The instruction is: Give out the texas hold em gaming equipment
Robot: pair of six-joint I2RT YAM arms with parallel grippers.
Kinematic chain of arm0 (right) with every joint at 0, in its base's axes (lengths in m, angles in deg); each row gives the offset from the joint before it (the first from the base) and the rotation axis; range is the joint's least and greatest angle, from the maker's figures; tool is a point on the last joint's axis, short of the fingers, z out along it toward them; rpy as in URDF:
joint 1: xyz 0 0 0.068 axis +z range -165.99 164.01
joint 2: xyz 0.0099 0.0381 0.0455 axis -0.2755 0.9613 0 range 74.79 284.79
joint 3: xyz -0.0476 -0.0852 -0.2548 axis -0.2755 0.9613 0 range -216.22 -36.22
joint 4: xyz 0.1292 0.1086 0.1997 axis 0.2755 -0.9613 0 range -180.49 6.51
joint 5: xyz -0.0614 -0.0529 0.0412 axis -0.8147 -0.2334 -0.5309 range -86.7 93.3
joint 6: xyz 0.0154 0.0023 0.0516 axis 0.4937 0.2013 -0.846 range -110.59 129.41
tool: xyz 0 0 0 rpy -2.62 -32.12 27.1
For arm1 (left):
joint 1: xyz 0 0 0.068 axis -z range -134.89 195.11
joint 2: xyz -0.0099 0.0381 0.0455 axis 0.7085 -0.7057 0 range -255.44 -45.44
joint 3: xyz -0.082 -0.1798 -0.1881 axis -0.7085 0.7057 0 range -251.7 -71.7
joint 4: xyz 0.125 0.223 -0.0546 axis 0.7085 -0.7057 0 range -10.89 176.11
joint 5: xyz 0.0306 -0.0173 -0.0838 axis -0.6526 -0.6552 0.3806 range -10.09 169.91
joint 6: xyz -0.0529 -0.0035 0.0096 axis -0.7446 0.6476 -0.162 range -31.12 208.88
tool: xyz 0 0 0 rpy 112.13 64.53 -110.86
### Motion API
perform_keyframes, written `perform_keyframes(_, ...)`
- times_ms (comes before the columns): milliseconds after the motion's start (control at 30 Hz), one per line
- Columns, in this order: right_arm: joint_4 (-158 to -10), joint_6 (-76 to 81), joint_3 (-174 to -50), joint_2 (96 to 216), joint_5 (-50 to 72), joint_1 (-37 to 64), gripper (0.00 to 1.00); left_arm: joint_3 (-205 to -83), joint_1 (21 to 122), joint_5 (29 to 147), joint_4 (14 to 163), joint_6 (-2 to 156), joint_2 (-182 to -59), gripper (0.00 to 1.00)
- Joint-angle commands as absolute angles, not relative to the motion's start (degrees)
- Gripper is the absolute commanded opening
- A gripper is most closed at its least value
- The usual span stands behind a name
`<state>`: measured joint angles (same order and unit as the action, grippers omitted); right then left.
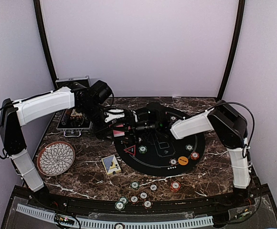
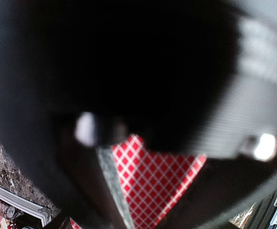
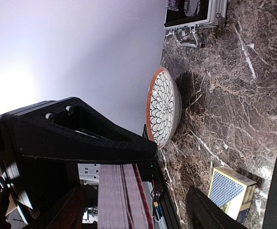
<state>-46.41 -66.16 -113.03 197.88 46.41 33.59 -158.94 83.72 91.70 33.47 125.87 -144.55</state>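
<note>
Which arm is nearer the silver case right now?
Left. The left arm passes over the silver case at far left; the right arm reaches in from the right, over the black mat.

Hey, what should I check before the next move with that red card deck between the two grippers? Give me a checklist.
1. Left gripper shut on the red-backed card deck: ok.
2. Deck sits between the right gripper's spread jaws: ok.
3. Right jaws closed on the deck: not ok, a gap shows beside it.
4. Exchange is above the black round mat: ok.
5. Blue card box lies apart from both arms: ok.
6. Number of cards gripped: cannot tell.
</note>
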Motion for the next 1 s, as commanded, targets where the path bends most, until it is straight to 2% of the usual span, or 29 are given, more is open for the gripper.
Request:
perform_keyframes(0,-46.22,-65.02,-113.39,198.63,46.70,33.70,0.70,-160.49,83.47,93.06,32.15,125.80,-143.38,0.00)
perform_keyframes(633,-53.63,-58.06,-107.00,191.86,45.73,30.49,0.57,-160.29,83.48,92.89,32.06,125.79,-142.82,0.00)
perform_keyframes(867,-54.33,-57.50,-106.44,189.95,45.99,30.04,0.47,-160.21,83.49,92.90,31.97,125.62,-142.72,0.00)
perform_keyframes(967,-54.64,-57.28,-106.35,189.14,46.14,29.76,0.39,-160.13,83.52,92.84,32.01,125.62,-142.71,0.00)
